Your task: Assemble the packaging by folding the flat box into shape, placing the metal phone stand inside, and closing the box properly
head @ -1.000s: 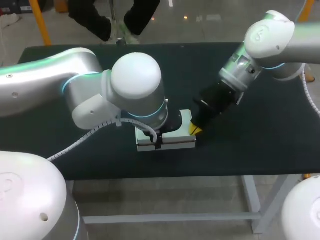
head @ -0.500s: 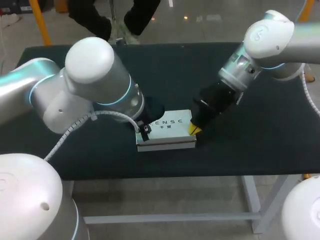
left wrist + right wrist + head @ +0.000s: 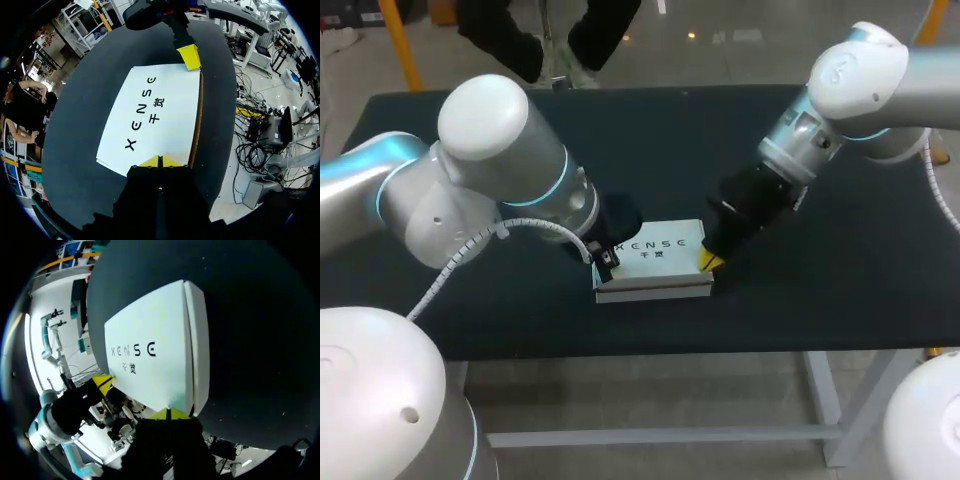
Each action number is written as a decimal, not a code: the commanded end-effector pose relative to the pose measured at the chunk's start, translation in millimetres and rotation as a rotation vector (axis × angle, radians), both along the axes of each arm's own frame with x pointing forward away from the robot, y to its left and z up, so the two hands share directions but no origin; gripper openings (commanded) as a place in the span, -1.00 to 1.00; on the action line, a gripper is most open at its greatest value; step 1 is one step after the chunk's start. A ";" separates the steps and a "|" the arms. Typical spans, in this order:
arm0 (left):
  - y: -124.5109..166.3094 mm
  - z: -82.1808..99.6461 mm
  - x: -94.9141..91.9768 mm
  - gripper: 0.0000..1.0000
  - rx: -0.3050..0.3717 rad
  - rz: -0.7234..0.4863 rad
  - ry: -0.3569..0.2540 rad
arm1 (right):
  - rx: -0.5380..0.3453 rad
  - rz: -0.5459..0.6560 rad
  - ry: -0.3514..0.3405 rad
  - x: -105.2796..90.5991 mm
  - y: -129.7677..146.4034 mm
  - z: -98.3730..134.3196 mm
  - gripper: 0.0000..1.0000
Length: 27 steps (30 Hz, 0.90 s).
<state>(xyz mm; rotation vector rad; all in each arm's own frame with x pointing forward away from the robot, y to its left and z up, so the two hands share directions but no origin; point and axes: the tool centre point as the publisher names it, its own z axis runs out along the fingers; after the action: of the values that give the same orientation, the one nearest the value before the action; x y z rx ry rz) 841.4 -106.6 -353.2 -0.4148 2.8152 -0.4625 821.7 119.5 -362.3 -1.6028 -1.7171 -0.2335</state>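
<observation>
Braced at both ends, the white box [image 3: 655, 262] lies flat on the dark surface [image 3: 840, 250] with its lid down. The left fingers [image 3: 152, 162] are closed tip to tip and hold nothing. Their yellow ends sit against the box's short edge, and the printed lid stretches directly ahead of them. The right fingers [image 3: 177, 414], also pressed together and empty, touch the opposite end, just beside the seam where a side strip meets the lid. Meeting the carton from both ends likely keeps it from sliding while a flap is pushed home, with the closed fingers serving as blunt pushers rather than clamps. The metal phone stand appears in no view, so whether it sits inside cannot be told. Judging by the flat lid, the closing step looks nearly done.
</observation>
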 end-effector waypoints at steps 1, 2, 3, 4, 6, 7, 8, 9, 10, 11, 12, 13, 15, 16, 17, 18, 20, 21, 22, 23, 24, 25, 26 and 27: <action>2.0 -3.8 -2.3 -1.00 -0.004 0.002 0.002 | 0.005 -0.002 0.007 0.2 -2.1 -5.9 -1.00; 2.3 -4.3 -2.7 -1.00 -0.004 0.001 0.002 | 0.005 -0.002 0.008 0.2 -2.2 -6.2 -1.00; 2.4 -5.1 -2.9 -1.00 -0.004 0.001 0.003 | 0.005 -0.002 0.008 0.2 -2.2 -6.4 -1.00; 2.4 -6.0 -3.0 -1.00 -0.004 0.000 0.005 | 0.005 -0.002 0.009 0.2 -2.1 -6.7 -1.00; 2.3 -8.1 -3.5 -1.00 -0.005 0.000 0.007 | 0.006 -0.002 0.010 0.1 -1.7 -7.5 -1.00; 2.3 -9.2 -3.5 -1.00 -0.006 0.000 0.009 | 0.006 -0.002 0.012 0.1 -1.5 -8.0 -1.00; 2.3 -10.8 -3.5 -1.00 -0.009 -0.001 0.012 | 0.005 -0.002 0.014 0.2 -1.6 -8.6 -1.00; 2.5 -12.4 -3.6 -1.00 -0.010 -0.001 0.013 | 0.005 -0.002 0.015 0.3 -1.7 -9.3 -1.00; 2.6 -14.0 -3.7 -1.00 -0.011 -0.001 0.014 | 0.005 -0.003 0.018 0.5 -1.7 -10.1 -1.00; 2.7 -15.6 -3.9 -1.00 -0.018 -0.003 0.018 | 0.004 -0.004 0.020 0.8 -1.6 -11.0 -1.00; 2.9 -17.4 -4.2 -1.00 -0.020 -0.004 0.019 | 0.004 -0.004 0.023 0.9 -1.4 -12.0 -1.00; 2.9 -19.1 -4.4 -1.00 -0.021 -0.003 0.020 | 0.003 -0.004 0.026 1.1 -1.2 -13.1 -1.00; 2.5 -22.8 -4.3 -1.00 -0.026 -0.004 0.029 | 0.001 -0.006 0.031 1.6 -1.1 -15.4 -1.00; 2.2 -24.6 -4.1 -1.00 -0.027 -0.004 0.032 | 0.002 -0.006 0.035 2.0 -1.3 -16.6 -1.00; 1.8 -26.3 -4.0 -1.00 -0.027 -0.004 0.035 | 0.003 -0.007 0.038 2.4 -1.3 -18.1 -1.00; 1.5 -27.6 -3.7 -1.00 -0.028 -0.003 0.039 | 0.004 -0.008 0.043 2.9 -1.2 -19.9 -1.00; 1.0 -29.5 -3.6 -1.00 -0.029 -0.004 0.044 | 0.007 -0.007 0.051 3.6 -0.9 -23.1 -1.00; 0.8 -30.4 -3.6 -1.00 -0.031 -0.005 0.046 | 0.008 -0.007 0.055 3.8 -0.7 -24.6 -1.00; 0.7 -31.5 -3.6 -1.00 -0.032 -0.005 0.048 | 0.009 -0.006 0.059 4.1 -0.4 -26.1 -1.00; 0.5 -32.8 -3.4 -1.00 -0.033 -0.005 0.053 | 0.010 -0.006 0.062 4.4 -0.3 -27.4 -1.00; 0.4 -33.7 -3.1 -1.00 -0.034 -0.005 0.055 | 0.011 -0.006 0.066 4.6 -0.4 -28.5 -1.00; 0.4 -34.2 -3.0 -1.00 -0.035 -0.005 0.057 | 0.012 -0.006 0.067 4.6 -0.5 -29.3 -1.00; 0.4 -34.2 -3.0 -1.00 -0.036 -0.004 0.058 | 0.013 -0.007 0.069 4.6 -0.7 -29.7 -1.00; 1.0 -33.2 -3.2 -1.00 -0.041 -0.004 0.059 | 0.014 -0.007 0.070 4.5 -0.7 -29.8 -1.00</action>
<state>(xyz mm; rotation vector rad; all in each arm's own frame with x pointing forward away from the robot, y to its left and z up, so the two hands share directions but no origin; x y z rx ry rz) 835.2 -103.7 -376.7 -0.4376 2.8681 -0.5172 821.8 118.4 -381.7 -1.6050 -1.6594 -0.2026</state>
